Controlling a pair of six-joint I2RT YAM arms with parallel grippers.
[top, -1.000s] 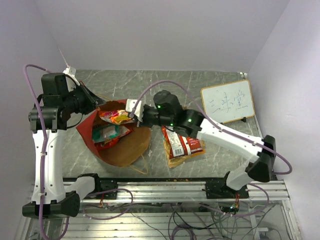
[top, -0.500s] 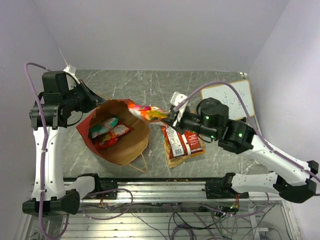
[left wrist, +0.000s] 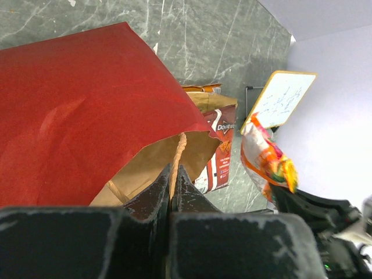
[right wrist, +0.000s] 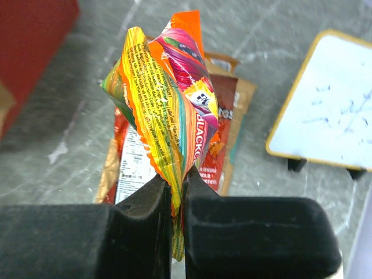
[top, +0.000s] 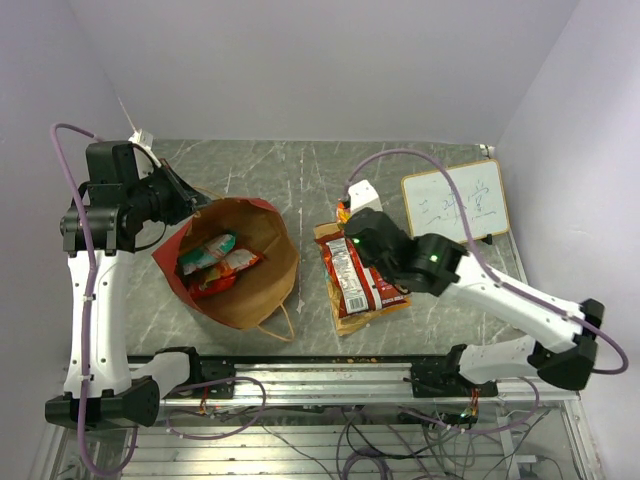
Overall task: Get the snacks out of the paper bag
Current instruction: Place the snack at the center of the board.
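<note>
Grips the bag's [left wrist: 81,104] tan handle [left wrist: 176,152] in the left hand [left wrist: 172,177], fingers pressed together on the cord with no gap between them. Does so at the bag's rim, toward 10 o'clock in the top view.

Shows the bag on the grey surface [top: 300,170], at 9 o'clock of centre, red outside, brown inside, mouth open to the overhead camera. Holds at least two packets inside: a teal packet [top: 209,248] toward 10 o'clock of the bag's interior, and a red packet [top: 228,266] touching it on its 4 o'clock side.

Pinches an orange packet [right wrist: 165,99] in the right hand [right wrist: 177,183], clamped tight on the lower edge, with the crinkled body standing up above the fingers. Carries it outside the bag, off toward the bag's 2 o'clock, above the 12 o'clock end of a pile [top: 356,300] of packets lying flat on the surface. Holds it clear of the pile.

Tops that pile with a dark red Doritos packet [left wrist: 220,145], with brown and orange edges showing from beneath. Places the pile at the bag's 3 o'clock, near the rim but apart from it.

Stands a whiteboard [top: 455,203] at 2 o'clock of the pile, close to the surface's right edge.
</note>
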